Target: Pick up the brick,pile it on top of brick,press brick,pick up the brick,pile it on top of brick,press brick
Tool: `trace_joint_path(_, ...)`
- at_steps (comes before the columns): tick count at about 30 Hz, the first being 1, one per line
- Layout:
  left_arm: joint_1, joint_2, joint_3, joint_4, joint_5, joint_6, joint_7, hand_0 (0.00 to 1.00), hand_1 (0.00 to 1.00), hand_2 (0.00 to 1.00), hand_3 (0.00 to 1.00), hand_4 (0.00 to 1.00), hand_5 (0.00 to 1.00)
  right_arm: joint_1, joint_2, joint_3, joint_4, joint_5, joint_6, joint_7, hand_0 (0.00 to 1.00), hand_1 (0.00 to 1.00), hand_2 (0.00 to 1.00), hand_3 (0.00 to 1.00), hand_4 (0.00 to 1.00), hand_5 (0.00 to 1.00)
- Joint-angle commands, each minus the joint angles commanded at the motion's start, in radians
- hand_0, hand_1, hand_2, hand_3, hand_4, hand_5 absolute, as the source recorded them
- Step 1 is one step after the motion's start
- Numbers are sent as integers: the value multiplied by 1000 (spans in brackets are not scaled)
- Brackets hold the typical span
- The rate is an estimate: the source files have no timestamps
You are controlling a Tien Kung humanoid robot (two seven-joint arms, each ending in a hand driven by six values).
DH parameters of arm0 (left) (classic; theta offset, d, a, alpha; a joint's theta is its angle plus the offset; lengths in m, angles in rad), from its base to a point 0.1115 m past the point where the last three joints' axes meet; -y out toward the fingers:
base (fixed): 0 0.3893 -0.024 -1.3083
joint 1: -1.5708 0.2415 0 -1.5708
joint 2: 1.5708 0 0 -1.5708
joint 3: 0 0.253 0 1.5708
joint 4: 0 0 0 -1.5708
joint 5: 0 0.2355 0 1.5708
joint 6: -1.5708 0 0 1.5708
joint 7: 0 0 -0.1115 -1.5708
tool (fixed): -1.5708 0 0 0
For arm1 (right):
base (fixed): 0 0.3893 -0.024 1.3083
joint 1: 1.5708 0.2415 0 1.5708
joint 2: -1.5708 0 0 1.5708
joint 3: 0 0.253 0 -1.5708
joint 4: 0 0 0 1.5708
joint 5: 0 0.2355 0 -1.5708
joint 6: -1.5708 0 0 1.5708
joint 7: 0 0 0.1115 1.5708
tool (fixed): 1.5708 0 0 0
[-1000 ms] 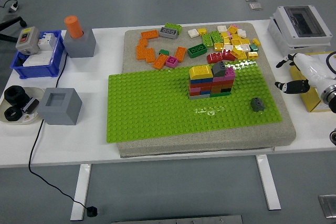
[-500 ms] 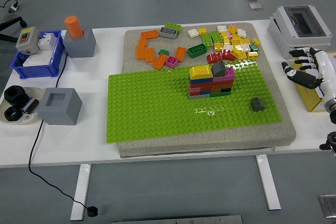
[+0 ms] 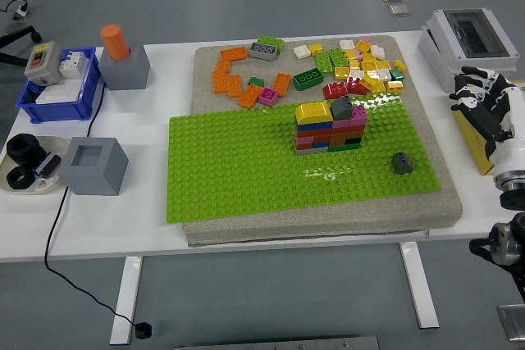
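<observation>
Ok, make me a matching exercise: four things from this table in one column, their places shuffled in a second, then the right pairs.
Things
1. brick stack
2. small grey brick
3. orange cylinder
4. right hand

Places
A. in a grey block, far left
B. alone on the baseplate, right part
C. middle of the green baseplate
D. over the table's right edge

Pairs: 1-C, 2-B, 3-A, 4-D
</observation>
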Motion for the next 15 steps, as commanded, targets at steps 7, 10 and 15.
trace_joint_path(7,21,-1,7,0,-26,4,2,630,585,550,584,571,289,-3,6,-44,-30,203,8,36,388,416,587,576,623,303)
trace_joint_path(10,33,-6,12,0,-42,6,2,630,585,550,584,571,289,-4,5,-48,-31,238,8,36,388,416,587,576,623,303)
trace_joint_path(15,54,-10,21,0,-67,9,0,630,586,550,584,572,289,-4,0,-39,-24,216,3,26,388,415,587,574,620,305)
